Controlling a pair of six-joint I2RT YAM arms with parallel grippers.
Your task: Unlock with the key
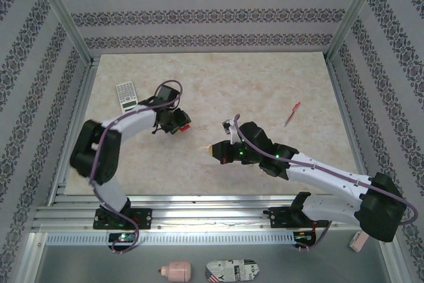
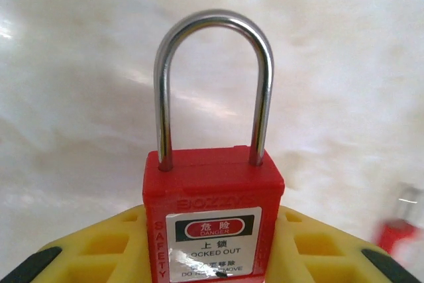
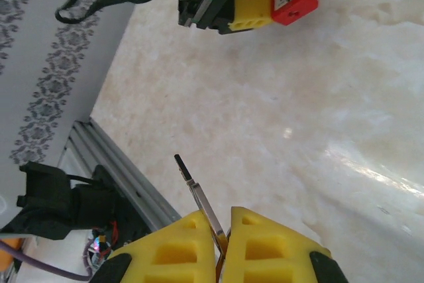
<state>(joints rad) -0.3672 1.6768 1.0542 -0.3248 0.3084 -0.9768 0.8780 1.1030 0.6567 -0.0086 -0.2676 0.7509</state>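
Left end effector (image 1: 179, 122) seemingly gripping red padlock (image 1: 187, 126), calculator (image 1: 126, 95) near

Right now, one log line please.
left gripper: shut on red plastic padlock | right gripper: shut on thin metal key | key not yet inserted

Bright, even, diffuse light fills the top view: the pale desk (image 1: 265, 91) shows only faint, soft shadows under the arms (image 1: 132, 124), and the aluminium rail (image 1: 199, 202) at its near edge glares white. In the left wrist view the padlock (image 2: 212, 210) is sharp, its steel shackle (image 2: 213, 19) streaked with highlights, while the desk behind is washed out and blurred, as is a red shape (image 2: 397, 233) at the right edge. In the right wrist view the key (image 3: 199, 197) is crisp, and glare streaks the desk at right.
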